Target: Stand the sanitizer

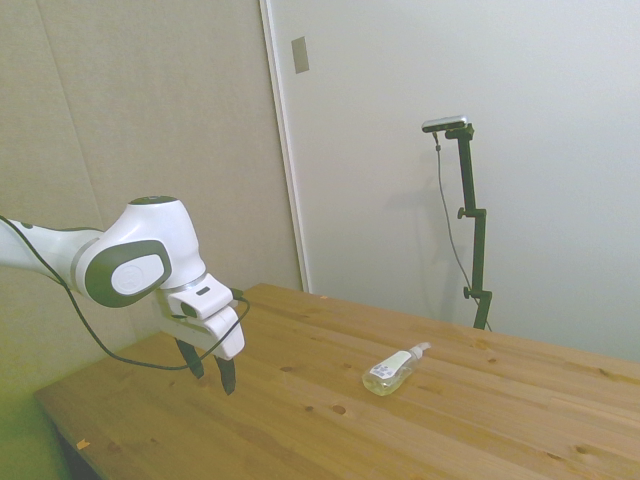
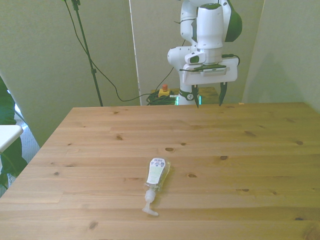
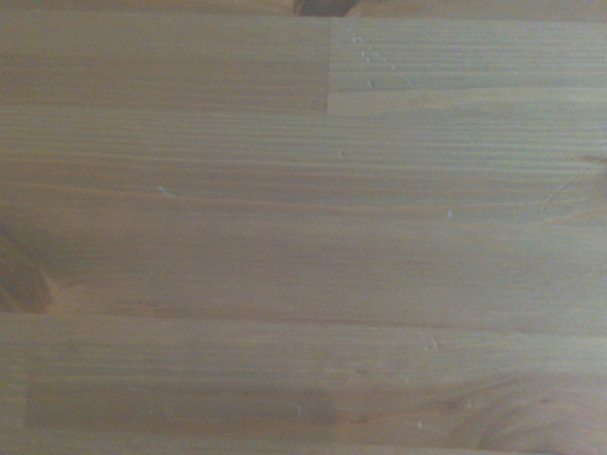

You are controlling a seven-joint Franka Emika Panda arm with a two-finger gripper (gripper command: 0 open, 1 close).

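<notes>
Sanitizer (image 2: pixel 157 174) lies on its side on the bench (image 2: pixel 250 150), nozzle away from the robot, so the empty pincer (image 2: pixel 208 95), fingers apart, hangs well apart from it, no grasp begun.

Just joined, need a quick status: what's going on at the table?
Nothing is being handled yet. The sanitizer lies on its side on the wooden table, label up, with its pump nozzle toward the near edge in the front view. The gripper hangs open above the far edge of the table, well apart from the bottle and holding nothing. The wrist view shows only bare wood. Standing the bottle up is not yet begun.
</notes>
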